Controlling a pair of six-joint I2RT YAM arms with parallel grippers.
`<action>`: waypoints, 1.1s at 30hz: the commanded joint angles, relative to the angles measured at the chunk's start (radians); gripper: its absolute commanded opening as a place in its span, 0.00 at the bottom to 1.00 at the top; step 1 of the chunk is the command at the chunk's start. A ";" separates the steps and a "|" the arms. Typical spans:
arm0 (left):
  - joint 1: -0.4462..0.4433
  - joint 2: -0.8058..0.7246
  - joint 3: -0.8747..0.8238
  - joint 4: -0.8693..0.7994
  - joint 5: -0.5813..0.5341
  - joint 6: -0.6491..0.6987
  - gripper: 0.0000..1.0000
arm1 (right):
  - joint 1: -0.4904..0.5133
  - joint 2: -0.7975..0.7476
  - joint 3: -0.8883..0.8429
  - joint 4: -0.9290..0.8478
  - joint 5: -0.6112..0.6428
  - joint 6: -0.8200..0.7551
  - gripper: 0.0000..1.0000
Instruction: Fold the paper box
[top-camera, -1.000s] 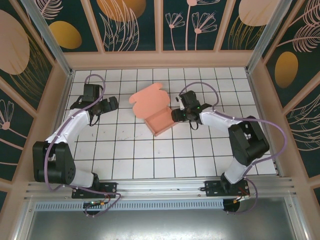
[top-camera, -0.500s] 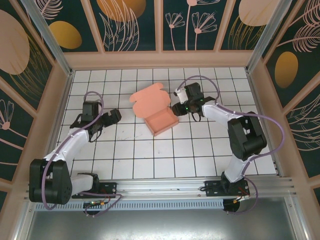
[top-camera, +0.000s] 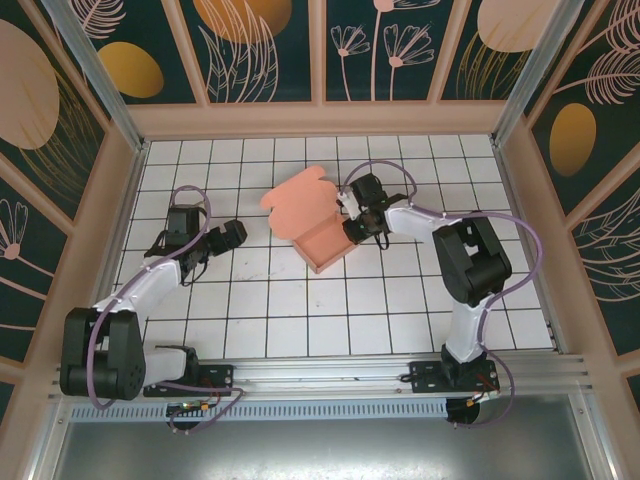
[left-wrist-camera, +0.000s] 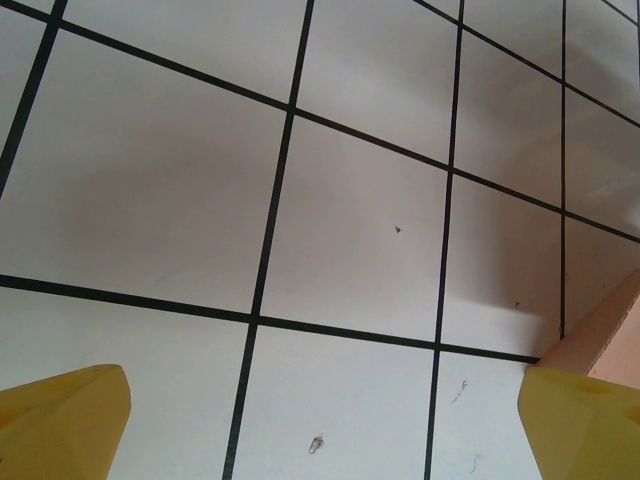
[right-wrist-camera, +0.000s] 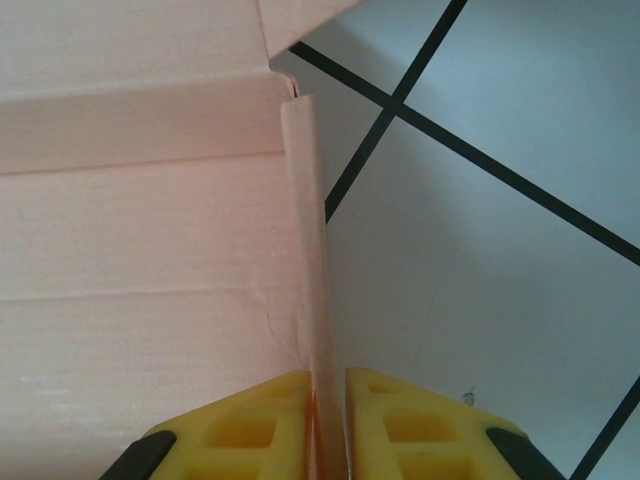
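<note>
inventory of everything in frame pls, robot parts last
paper box: one, salmon-pink, mid-table, lid flap open
table: one, white tiles, black grid lines
wall panels: several, dark teal floral, around the table
rail: one, silver, near edge
left arm, right arm: white and black, bases at near edge
left gripper: yellow fingers, open, over tiles left of the box
right gripper: yellow fingers, shut on the box's side wall

Paper box (right-wrist-camera: 140, 250) partly out of view
</note>
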 joint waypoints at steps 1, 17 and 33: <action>0.004 0.017 0.006 0.028 0.018 0.009 0.99 | 0.014 0.030 0.037 -0.047 0.056 -0.015 0.17; 0.004 0.027 0.000 0.031 0.016 0.023 0.99 | 0.035 0.084 0.057 -0.091 0.131 -0.030 0.15; 0.004 0.028 -0.001 0.036 0.015 0.026 0.99 | 0.069 0.081 0.026 -0.064 0.256 -0.007 0.00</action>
